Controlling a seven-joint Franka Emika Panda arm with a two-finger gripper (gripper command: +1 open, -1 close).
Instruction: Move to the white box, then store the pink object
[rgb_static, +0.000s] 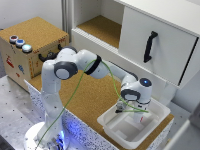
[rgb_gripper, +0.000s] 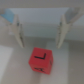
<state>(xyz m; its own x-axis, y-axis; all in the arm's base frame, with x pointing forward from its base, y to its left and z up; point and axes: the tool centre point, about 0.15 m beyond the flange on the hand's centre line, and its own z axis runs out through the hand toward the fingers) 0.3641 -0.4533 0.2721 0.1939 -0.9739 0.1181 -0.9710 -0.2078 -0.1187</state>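
Observation:
The white box (rgb_static: 161, 114) is a shallow white tray at the front corner of the cork table, toward the exterior view's right. My gripper (rgb_static: 132, 111) hangs just over its floor. In the wrist view the gripper (rgb_gripper: 40, 44) is open, with its two fingers (rgb_gripper: 17, 31) spread wide apart. The pink object (rgb_gripper: 42, 60), a small reddish-pink cube with dark marks, lies on the white tray floor (rgb_gripper: 12, 65) just beyond the fingertips, and neither finger touches it. In the exterior view the cube is mostly hidden by the hand.
A large white cabinet with a black handle (rgb_static: 150, 46) stands behind the tray. A cork-topped box with coloured buttons (rgb_static: 22, 44) is at the exterior view's left. The cork table top (rgb_static: 85, 95) lies between them, and the arm's base (rgb_static: 50, 135) stands at the front left.

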